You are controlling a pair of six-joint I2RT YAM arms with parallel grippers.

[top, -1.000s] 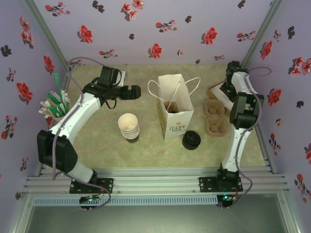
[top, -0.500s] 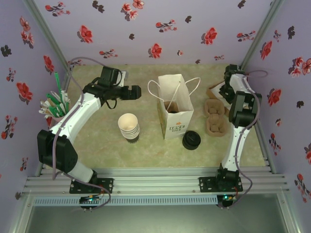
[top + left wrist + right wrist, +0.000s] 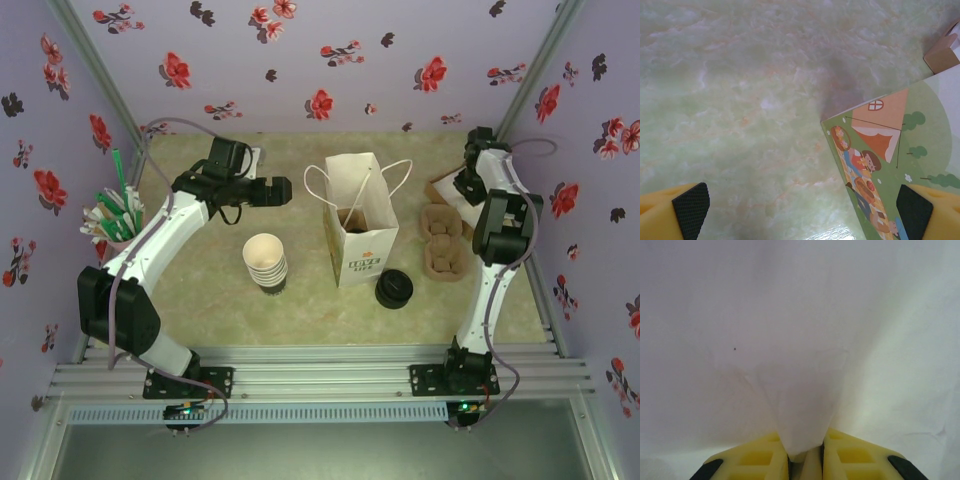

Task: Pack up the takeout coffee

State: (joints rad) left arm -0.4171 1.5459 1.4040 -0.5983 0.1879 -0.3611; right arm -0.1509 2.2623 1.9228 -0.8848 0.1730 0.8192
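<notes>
- The left gripper (image 3: 802, 210) is hanging wide open, just beside the white paper bag (image 3: 358, 235).
- The right gripper (image 3: 805, 452) is pinching a fold of white paper (image 3: 805, 405).
- I cannot tell where the takeout coffee is sitting; a black lids stack (image 3: 393, 289) is standing near the bag.

Enclosure: lilac wallpaper with red and black flower prints on the back wall (image 3: 330, 60) at 12, left wall (image 3: 40, 150) at 9, right wall (image 3: 600, 150) at 3. Bare metal posts (image 3: 95, 65) in the corners at 11 and 1. Desk (image 3: 200, 290) top is pale green marble pattern, slightly glossy. Aluminium rails (image 3: 320, 375) run along 6. Light even, shadows soft.
</notes>
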